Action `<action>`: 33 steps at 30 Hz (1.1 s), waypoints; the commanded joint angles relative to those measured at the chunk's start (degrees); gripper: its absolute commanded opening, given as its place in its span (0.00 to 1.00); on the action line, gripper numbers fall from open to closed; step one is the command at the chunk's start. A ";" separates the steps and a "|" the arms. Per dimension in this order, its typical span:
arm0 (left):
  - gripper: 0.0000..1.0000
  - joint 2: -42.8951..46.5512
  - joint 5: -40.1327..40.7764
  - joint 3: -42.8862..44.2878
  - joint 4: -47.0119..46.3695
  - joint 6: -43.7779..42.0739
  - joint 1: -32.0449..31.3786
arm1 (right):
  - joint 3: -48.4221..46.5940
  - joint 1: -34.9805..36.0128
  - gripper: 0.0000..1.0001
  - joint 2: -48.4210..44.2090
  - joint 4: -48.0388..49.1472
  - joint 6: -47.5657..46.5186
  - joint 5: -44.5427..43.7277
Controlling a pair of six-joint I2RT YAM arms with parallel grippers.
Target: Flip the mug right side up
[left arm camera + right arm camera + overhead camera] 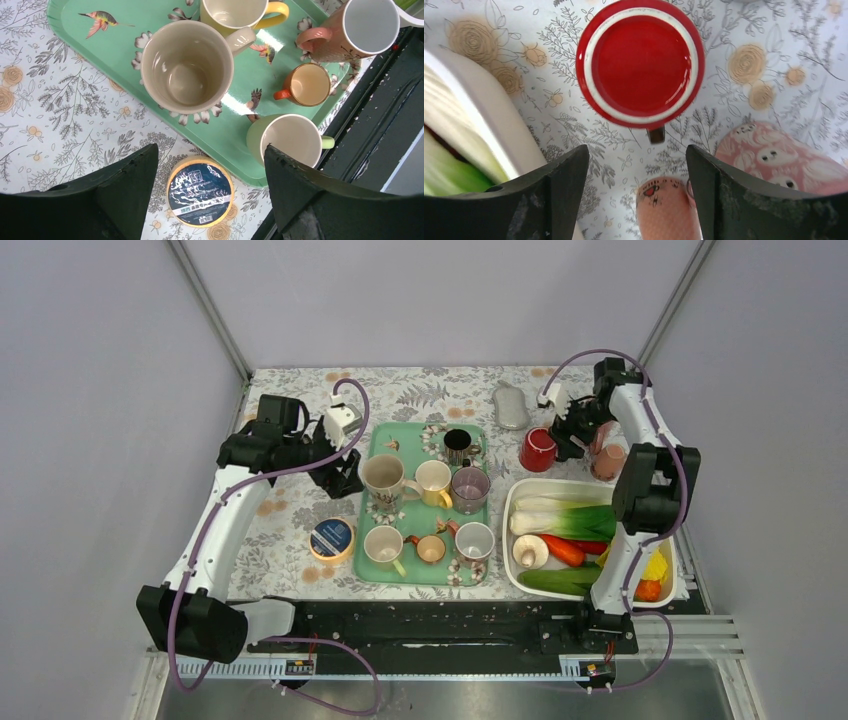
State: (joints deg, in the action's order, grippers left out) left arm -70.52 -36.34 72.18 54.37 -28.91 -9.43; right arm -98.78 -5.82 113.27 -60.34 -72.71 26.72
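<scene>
Seen from above, the left pincer hangs at the left edge of a green tray crowded with upright cups, while the right pincer hovers at the far right of the table, the red mug just beside its tips and a white dish of vegetables nearer the arm bases. In the left wrist view, the left pincer stands wide, its fingers gripping and touching nothing; a round blue-topped tin lies on the flowered cloth between them, a large beige mug sits on the tray just beyond the tips, and a pale green mug stands close to the right-hand finger. In the right wrist view, the right pincer is likewise spread wide and empty, its fingers clear of everything; the red mug stands on the cloth just ahead of the tips, mouth down, its flat white-ringed base upward and its handle pointing back into the gap, with a pink patterned piece lying between the fingers, under the pincer.
</scene>
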 commanded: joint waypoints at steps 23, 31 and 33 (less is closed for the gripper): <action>0.80 -2.16 4.17 2.38 -1.46 0.69 0.30 | 1.14 0.61 0.08 8.43 12.19 0.02 6.32; 0.80 -2.04 4.16 2.30 -1.50 0.69 0.31 | 1.38 0.55 0.00 5.34 14.93 7.44 6.64; 0.80 -1.97 4.13 2.51 -1.53 0.78 0.29 | 0.99 0.55 0.00 3.37 16.41 11.94 7.98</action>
State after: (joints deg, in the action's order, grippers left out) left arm -73.23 -32.51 72.29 54.35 -28.16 -9.43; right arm -97.80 -5.37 121.40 -47.09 -69.91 31.09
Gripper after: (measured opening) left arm 0.801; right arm 0.230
